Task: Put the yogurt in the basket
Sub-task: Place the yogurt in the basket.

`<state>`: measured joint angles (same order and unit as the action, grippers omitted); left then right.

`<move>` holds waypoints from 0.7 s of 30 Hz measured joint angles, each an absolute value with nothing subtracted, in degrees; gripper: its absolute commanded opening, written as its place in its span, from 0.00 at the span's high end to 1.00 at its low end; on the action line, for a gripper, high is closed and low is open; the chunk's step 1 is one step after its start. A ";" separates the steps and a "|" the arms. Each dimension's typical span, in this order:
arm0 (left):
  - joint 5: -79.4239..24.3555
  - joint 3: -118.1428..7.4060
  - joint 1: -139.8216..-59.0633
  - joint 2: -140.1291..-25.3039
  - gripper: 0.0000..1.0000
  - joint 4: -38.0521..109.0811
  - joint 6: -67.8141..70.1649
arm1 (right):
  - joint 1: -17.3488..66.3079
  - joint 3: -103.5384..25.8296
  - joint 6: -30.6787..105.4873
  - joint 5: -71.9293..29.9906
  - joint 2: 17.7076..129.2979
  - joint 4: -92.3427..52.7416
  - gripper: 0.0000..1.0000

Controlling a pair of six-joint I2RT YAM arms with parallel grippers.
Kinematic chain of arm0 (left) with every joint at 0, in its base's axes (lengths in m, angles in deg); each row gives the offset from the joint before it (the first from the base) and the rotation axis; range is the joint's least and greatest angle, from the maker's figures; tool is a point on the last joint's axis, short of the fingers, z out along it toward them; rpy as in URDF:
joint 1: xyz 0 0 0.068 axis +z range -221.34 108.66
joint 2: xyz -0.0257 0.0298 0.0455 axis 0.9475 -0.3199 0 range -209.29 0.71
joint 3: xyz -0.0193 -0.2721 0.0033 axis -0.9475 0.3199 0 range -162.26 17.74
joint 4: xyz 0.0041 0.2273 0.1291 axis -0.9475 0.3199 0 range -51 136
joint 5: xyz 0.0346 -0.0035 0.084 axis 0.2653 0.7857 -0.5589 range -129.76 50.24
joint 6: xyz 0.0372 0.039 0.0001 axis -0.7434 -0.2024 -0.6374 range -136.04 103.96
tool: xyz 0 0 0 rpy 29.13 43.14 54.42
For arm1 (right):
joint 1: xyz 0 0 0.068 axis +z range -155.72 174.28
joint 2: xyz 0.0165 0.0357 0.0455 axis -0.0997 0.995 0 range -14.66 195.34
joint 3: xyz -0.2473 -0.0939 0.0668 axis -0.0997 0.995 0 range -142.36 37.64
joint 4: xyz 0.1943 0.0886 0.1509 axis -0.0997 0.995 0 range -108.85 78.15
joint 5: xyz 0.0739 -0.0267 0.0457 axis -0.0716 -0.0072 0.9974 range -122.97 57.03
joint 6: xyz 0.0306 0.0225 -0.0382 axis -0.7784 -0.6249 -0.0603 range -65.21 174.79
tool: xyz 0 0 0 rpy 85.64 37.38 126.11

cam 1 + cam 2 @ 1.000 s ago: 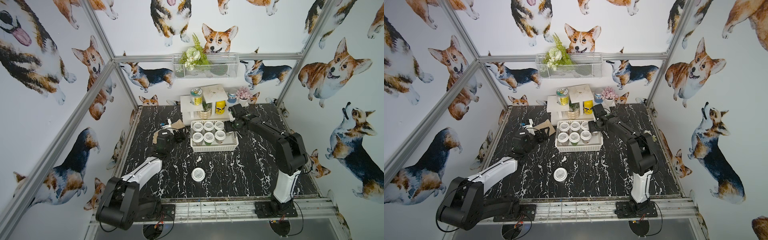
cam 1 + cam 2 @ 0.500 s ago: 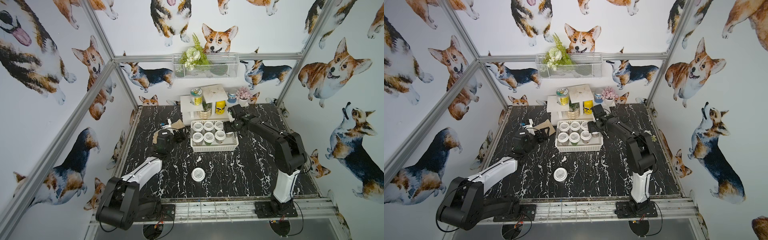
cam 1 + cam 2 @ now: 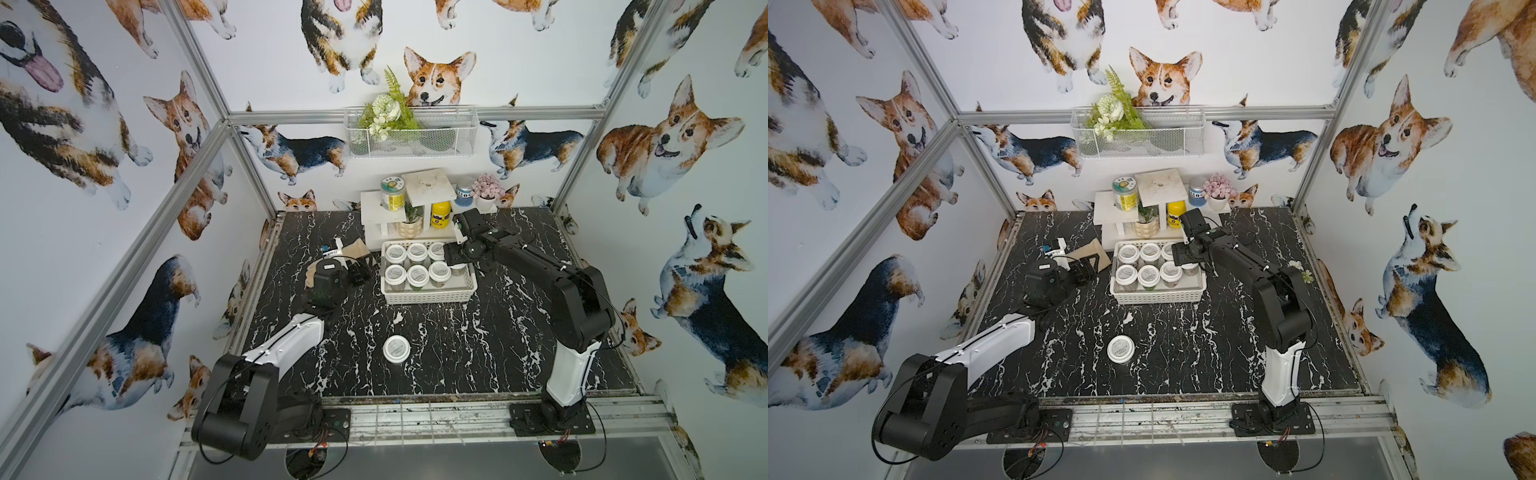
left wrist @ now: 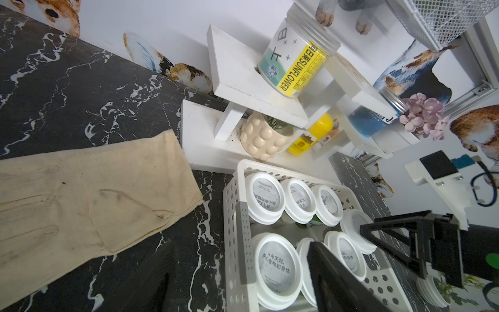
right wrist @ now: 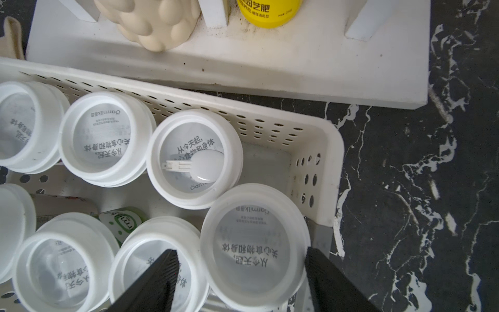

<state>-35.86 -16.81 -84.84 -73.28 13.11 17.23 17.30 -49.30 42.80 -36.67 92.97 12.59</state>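
Observation:
The white perforated basket point(image 3: 428, 296) stands mid-table behind the centre and holds several yogurt jars with white lids point(image 3: 417, 273). My right gripper point(image 5: 241, 259) hovers over the basket's right end. Its jaws are open on either side of one yogurt lid point(image 5: 255, 243), with a gap showing on one side. Whether that jar rests on the basket floor is hidden. Another yogurt point(image 3: 396, 348) stands alone on the black marble table nearer the front. My left gripper point(image 3: 362, 271) hangs just left of the basket, open and holding nothing.
A beige glove point(image 4: 94, 194) lies on the table left of the basket. Behind the basket stands a white tiered shelf point(image 3: 380, 203) with a tall labelled jar point(image 3: 393, 193), a yellow bottle point(image 3: 440, 214) and a potted plant point(image 3: 409, 226). A wire basket point(image 3: 409, 141) hangs on the back wall.
The right gripper's jaws have spread apart around the yogurt at the basket's right end. The left arm has not moved.

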 measured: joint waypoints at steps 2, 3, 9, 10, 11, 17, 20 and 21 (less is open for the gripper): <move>-35.86 -16.81 -84.84 -73.28 0.19 13.11 17.23 | 17.50 -49.45 42.80 -36.83 93.17 12.57 0.21; -35.86 -16.81 -84.84 -73.28 0.19 13.11 17.23 | 17.59 -49.47 42.80 -36.89 93.28 12.57 0.21; -35.84 -16.81 -84.84 -73.28 0.19 13.11 17.25 | 17.89 -49.47 42.78 -36.21 93.98 12.55 0.21; -35.84 -16.81 -84.84 -73.28 0.19 13.11 17.25 | 17.89 -49.47 42.78 -36.21 94.13 12.55 0.21; -35.82 -16.81 -84.84 -73.28 0.19 13.11 17.25 | 17.89 -49.45 42.76 -36.19 94.24 12.55 0.21; -35.49 -16.81 -84.84 -73.31 0.19 13.09 17.23 | 18.02 -49.37 42.56 -36.35 93.39 12.57 0.21; -35.49 -16.81 -84.84 -73.37 0.19 13.11 17.23 | 18.68 -49.37 41.77 -36.80 91.29 12.59 0.21; -35.49 -16.81 -84.84 -73.39 0.19 13.11 17.23 | 19.05 -49.37 41.77 -37.00 90.63 12.59 0.21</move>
